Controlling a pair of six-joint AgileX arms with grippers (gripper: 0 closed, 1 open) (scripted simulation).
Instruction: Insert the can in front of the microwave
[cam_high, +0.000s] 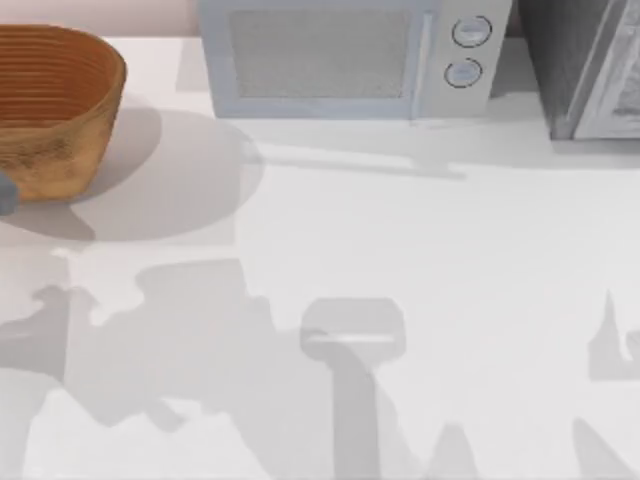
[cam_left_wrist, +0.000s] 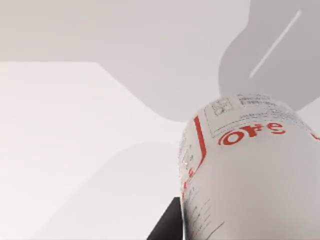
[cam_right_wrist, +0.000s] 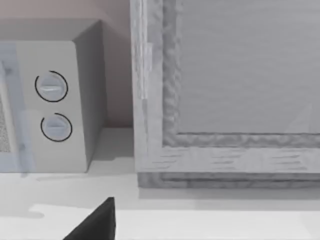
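At the top centre of the top view, the microwave (cam_high: 345, 58) stands at the far edge of the white tabletop (cam_high: 420, 260), its mesh window door facing the camera, a vertical handle beside the window and two round knobs (cam_high: 467, 52) stacked at its right end. Just to its right, in the upper right corner, stands a darker grey appliance (cam_high: 585, 70). In the upper left corner sits a woven brown basket (cam_high: 55, 105), well apart from the microwave. Broad grey shadows lie across the lower half of the tabletop.

In the left wrist view, the can (cam_left_wrist: 250, 180) sits large in the lower right of the frame, close to the camera, showing a white label with red lettering and a red stripe. A dark edge of the left tool (cam_left_wrist: 167, 227) shows beside it at the bottom; whether the tool clamps the can cannot be told.

In the right wrist view, a dark tip of the right tool (cam_right_wrist: 97, 222) shows at the lower left, above the tabletop near the grey appliance; its opening cannot be told.
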